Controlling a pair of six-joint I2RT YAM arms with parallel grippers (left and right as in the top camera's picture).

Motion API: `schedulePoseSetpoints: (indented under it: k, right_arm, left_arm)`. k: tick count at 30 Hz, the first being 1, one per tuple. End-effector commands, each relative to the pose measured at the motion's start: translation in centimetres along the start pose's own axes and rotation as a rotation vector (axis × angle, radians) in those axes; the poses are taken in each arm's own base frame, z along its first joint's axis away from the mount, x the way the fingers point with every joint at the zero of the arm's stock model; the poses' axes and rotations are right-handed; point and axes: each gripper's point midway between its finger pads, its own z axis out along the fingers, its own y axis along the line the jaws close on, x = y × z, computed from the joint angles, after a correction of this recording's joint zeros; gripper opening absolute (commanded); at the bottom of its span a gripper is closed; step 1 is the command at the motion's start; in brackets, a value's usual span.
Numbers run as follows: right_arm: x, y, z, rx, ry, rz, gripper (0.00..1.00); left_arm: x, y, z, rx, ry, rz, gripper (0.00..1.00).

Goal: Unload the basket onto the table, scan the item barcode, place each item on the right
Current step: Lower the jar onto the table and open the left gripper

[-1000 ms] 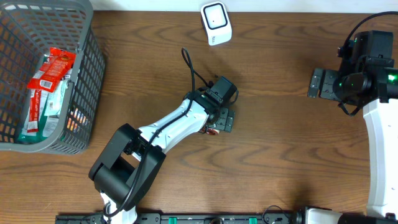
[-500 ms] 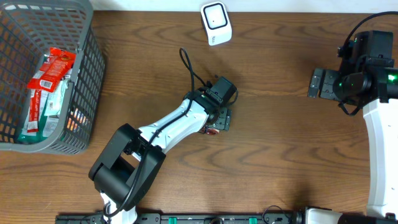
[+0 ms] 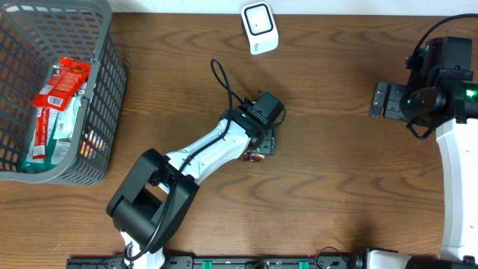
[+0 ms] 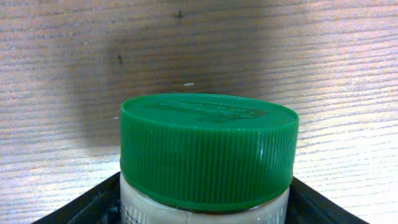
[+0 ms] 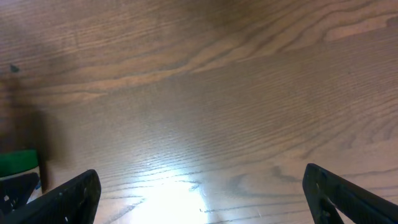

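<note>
Jar (image 4: 208, 149) centre frame: ribbed green cap, pale body below. My left end effector (image 4: 205, 202) flanks it; clamped or not, can't tell.

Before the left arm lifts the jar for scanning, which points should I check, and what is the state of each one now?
1. The jar stands between the left fingers: ok.
2. Those fingers grip the jar firmly: cannot tell.
3. The green cap sits flat on the jar: ok.
4. The barcode side is known: cannot tell, no barcode in view.
5. The scanner is present beyond the jar: ok.
6. The right fingers are open and far from the jar: ok.
</note>
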Motion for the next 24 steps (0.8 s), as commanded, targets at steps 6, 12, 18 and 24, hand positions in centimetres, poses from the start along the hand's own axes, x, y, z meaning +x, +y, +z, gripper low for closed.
schedulePoseSetpoints:
  k: [6,12,18,24]
  right_arm:
    - [-0.4,-0.2,-0.3,0.008,-0.014,0.017,0.99]
    - [-0.4,-0.2,-0.3,0.008,-0.014,0.017,0.99]
    - [-0.4,-0.2,-0.3,0.008,-0.014,0.017,0.99]
    - [-0.4,-0.2,-0.3,0.008,-0.014,0.017,0.99]
  left_arm:
    - [-0.2,0.2,-0.7,-0.003,-0.014,-0.010,0.61]
    - [-0.3,-0.2,-0.8,0.010,-0.022,-0.022,0.61]
    - [0.2,-0.9,-0.8,0.014,-0.018,-0.001,0.58]
    - [0.7,-1.7,-0.8,0.021,-0.017,-0.023,0.56]
